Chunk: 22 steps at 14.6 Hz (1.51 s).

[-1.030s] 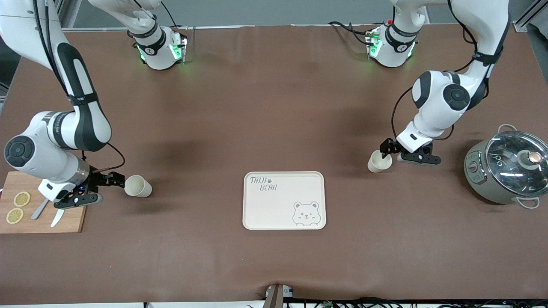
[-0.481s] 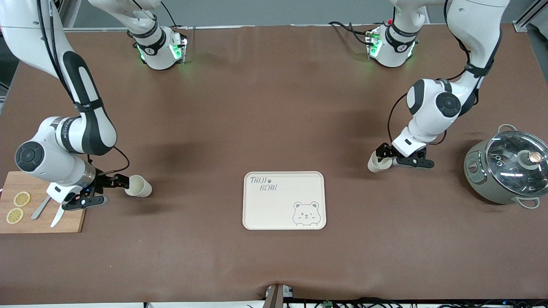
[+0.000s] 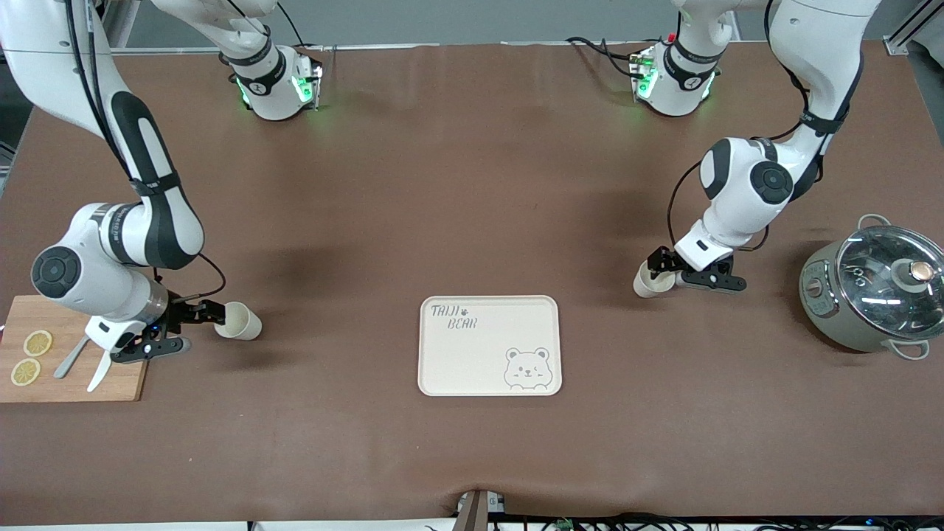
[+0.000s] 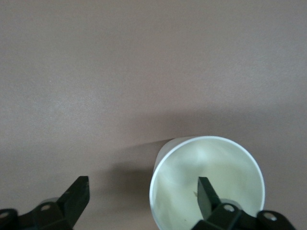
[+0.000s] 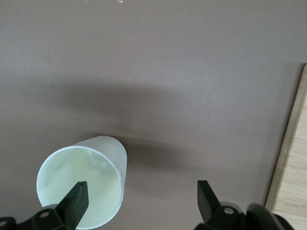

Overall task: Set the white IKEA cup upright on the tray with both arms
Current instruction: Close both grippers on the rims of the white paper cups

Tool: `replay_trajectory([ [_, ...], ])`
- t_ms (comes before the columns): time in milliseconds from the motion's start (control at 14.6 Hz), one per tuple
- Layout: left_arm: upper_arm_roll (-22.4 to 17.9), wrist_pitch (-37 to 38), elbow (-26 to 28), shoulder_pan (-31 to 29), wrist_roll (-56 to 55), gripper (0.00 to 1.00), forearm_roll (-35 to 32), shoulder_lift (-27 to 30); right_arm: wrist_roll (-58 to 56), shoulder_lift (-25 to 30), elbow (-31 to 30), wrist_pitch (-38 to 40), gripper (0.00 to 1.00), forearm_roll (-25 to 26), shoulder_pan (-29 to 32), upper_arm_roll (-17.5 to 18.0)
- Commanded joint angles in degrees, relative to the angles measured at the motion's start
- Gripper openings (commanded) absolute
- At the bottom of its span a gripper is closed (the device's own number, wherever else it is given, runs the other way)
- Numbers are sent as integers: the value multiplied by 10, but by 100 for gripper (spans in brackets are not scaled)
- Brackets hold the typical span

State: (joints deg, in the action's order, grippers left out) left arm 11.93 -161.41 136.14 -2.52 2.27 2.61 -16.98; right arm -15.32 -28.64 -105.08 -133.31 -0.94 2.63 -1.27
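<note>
Here, in the front view, two white cups lie tipped on the brown surface (image 3: 472, 184), well apart from the tray (image 3: 490, 345): one cup (image 3: 242, 322) at the right gripper (image 3: 198, 328), another cup (image 3: 649, 280) at the left gripper (image 3: 675, 270). In the left wrist view, the jaws stand apart, one finger (image 4: 205, 191) inside the cup's mouth; a rim pinch could slip or tilt. In the right wrist view, likewise apart, a finger (image 5: 76, 199) at the rim; the cup may roll
</note>
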Motion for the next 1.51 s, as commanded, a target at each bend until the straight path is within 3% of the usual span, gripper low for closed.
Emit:
replay_trajectory([
  [0,1,-11,4,-5,8,0,7,-3,-9,-1,-2,-5,100,-4,-2,-1],
  [481,1,-11,-4,-5,5,0,8,-6,-11,-4,-10,-16,100,-4,-2,-1],
  [893,3,2,-60,-1,-32,0,9,-7,-12,-4,-36,-49,100,-4,-3,-1],
  [1442,4,190,-210,63,-182,0,2,-9,-12,-4,-52,-90,100,-4,-6,-1],
])
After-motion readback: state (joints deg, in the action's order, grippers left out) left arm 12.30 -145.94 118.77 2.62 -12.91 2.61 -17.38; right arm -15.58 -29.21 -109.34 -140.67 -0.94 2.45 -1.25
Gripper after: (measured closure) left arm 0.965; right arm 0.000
